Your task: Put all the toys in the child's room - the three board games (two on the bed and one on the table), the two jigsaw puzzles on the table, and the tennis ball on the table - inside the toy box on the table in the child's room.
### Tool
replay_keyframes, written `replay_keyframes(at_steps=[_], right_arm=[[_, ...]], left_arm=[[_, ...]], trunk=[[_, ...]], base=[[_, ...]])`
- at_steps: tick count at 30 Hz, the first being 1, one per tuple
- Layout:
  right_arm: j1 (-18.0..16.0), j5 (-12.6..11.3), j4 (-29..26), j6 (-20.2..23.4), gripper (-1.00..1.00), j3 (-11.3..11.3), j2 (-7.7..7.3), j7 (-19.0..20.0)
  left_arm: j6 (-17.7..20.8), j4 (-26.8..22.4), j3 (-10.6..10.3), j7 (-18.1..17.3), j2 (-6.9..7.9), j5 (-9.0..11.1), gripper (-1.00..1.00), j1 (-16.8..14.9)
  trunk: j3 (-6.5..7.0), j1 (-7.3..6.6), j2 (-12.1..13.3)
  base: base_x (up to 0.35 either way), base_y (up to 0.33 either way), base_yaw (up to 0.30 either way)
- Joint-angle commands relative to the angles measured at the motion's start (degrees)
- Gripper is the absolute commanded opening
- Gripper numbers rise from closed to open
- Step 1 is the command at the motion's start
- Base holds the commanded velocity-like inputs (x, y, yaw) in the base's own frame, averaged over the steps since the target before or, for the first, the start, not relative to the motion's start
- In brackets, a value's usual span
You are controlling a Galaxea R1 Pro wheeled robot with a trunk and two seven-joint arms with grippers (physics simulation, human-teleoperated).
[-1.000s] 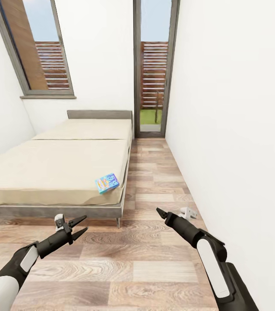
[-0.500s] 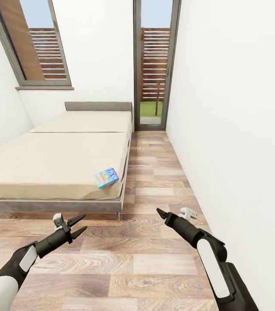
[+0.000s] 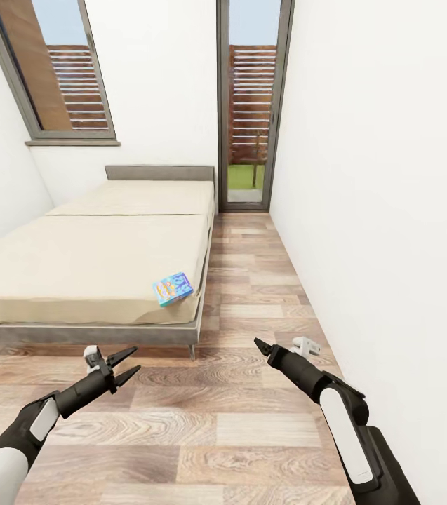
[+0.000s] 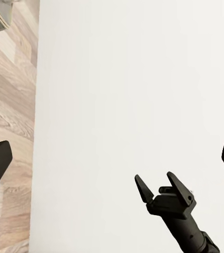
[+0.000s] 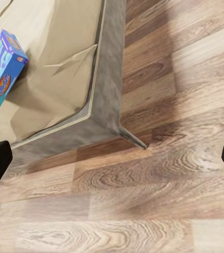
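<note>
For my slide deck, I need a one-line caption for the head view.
Both arms raised, empty, facing the bed, where one board game lies near its corner.

The floor (image 3: 251,421) is grained wood plank with a faint sheen. The bed (image 3: 90,266) has a matt beige cloth top and a dull grey frame. The board game (image 3: 173,289) looks like glossy printed card.

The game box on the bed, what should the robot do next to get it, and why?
Probably roll a bit closer to the bed first. The board game lies near the bed's front right corner, and both the left gripper and right gripper hang open over the floor, short of the box.
</note>
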Motion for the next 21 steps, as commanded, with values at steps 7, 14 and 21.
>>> replay_keyframes(at_steps=[7, 14, 21], right_arm=[[-0.03, 0.07, -0.04, 0.27, 1.0, -0.06, 0.03, 0.09], [-0.03, 0.13, -0.04, 0.27, 1.0, -0.05, 0.03, 0.07], [-0.03, 0.18, 0.02, 0.27, 1.0, 0.0, 0.03, 0.06]], left_arm=[[0.38, -0.12, 0.12, 0.01, 0.12, 0.03, 1.0, -0.03], [0.23, -0.14, 0.08, 0.12, 0.08, 0.02, 1.0, -0.03], [0.13, -0.14, 0.05, 0.12, 0.06, 0.03, 1.0, -0.03]], trunk=[[-0.05, -0.01, -0.02], [-0.05, -0.01, -0.02], [-0.05, -0.01, -0.02]], base=[[0.203, 0.0, 0.0], [0.308, 0.0, 0.0], [0.326, 0.0, 0.0]])
